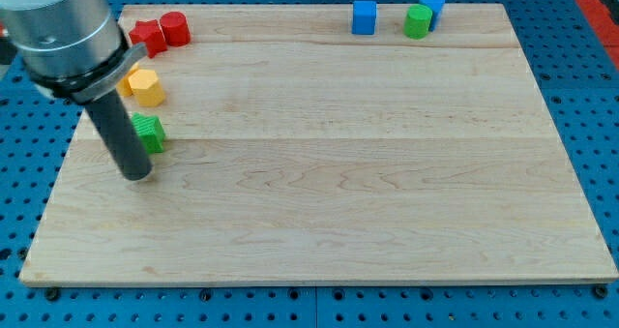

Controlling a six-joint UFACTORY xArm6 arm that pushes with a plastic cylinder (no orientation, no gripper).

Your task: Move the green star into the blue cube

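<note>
**Tip at the green star's lower left**

The tip (136, 175) rests on the surface (329, 173) just below and left of the green star (151, 134), whose left part the rod hides; contact cannot be told. There is no pincer, only the rod. The star lies near the surface's left edge, below a yellow block (147, 87). The blue cube (364, 16) sits far to the star's upper right, at the top edge.
</note>
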